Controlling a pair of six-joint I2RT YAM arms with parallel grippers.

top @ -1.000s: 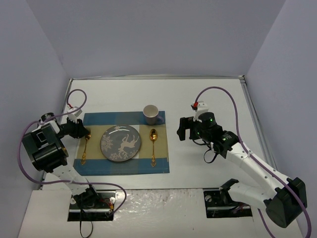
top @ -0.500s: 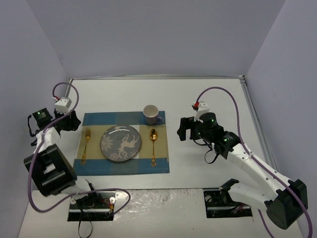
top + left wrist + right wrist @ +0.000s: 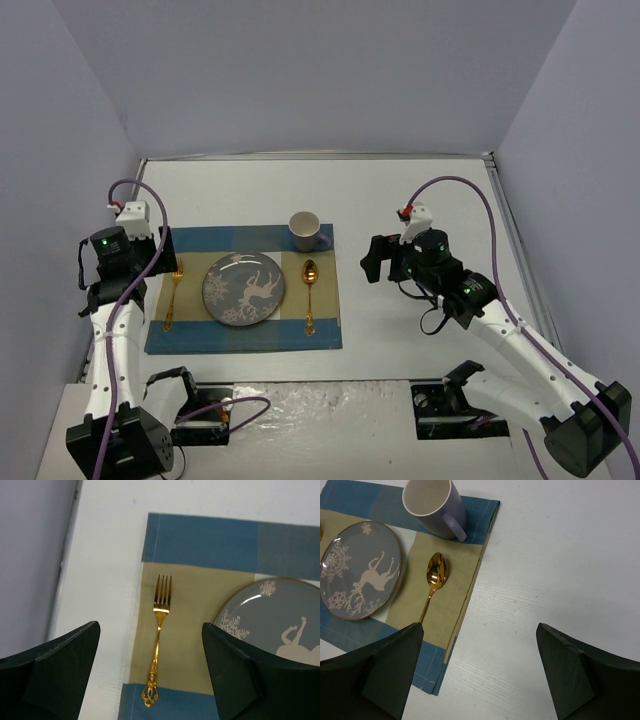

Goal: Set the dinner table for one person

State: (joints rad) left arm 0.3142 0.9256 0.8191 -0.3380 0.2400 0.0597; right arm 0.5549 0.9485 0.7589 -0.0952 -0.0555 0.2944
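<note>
Left gripper (image 3: 150,626) hangs over the gold fork (image 3: 159,645), just left of the plate (image 3: 270,620), fingers spread and holding nothing. Right gripper (image 3: 480,626) hovers right of the plate, also wide apart. The white dinner table (image 3: 560,555) stretches beneath and all around the plate.

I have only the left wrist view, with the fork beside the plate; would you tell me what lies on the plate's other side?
Observer: A gold spoon lies on the placemat right of the plate, bowl at the far end.
Operator: Is there a cup anywhere?
Observer: Yes, a purple mug stands upright on the placemat's far right corner.
Operator: And further to the right?
Observer: The right tool is open and empty, above the dinner table right of the placemat.
</note>
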